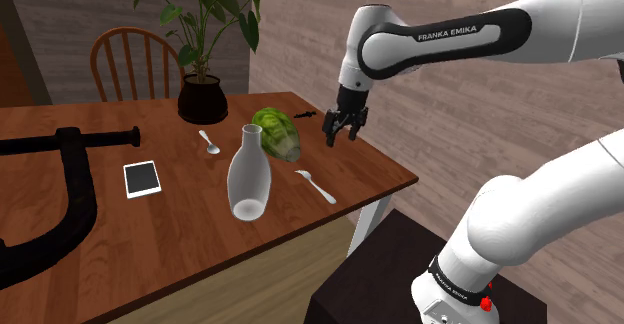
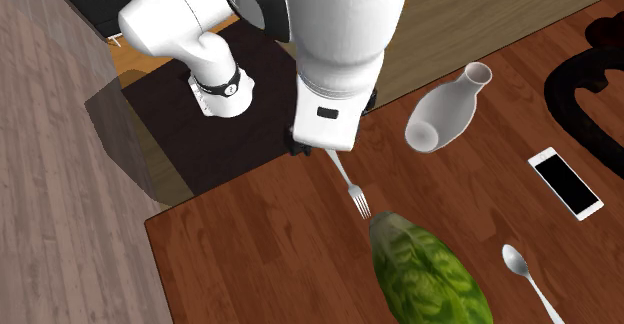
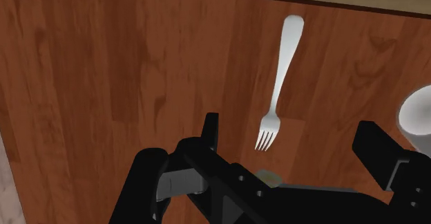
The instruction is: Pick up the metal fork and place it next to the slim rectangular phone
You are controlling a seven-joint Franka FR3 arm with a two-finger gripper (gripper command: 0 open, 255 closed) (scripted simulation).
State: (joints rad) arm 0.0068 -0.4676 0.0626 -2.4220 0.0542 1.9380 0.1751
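We see the gripper hanging above the right end of the wooden bench in the shoulder view, just right of centre frame. Its fingers are released and spread apart, clasping nothing. The fork, silvery metal, lies flat on the bench below and slightly left of the gripper in that frame, near the bench's front edge.

In the wrist view the fork rests on bare wood with its tines pointing toward the gripper. The tines lie in the gap between the two fingers, and neither finger touches them. In the second exterior view the fork sits at centre frame, its handle end hidden behind the white arm. Its tines point toward a green lettuce at the lower middle.

The phone, white-edged with a dark screen, lies left of centre in the shoulder view, well apart from the fork, with a pale vase between them. In the second exterior view the phone is near the right edge, the vase is up and left of it, and a spoon is at the lower right. A black clamp-shaped object occupies the left of the shoulder view. A potted plant and a wooden chair stand at the upper left.
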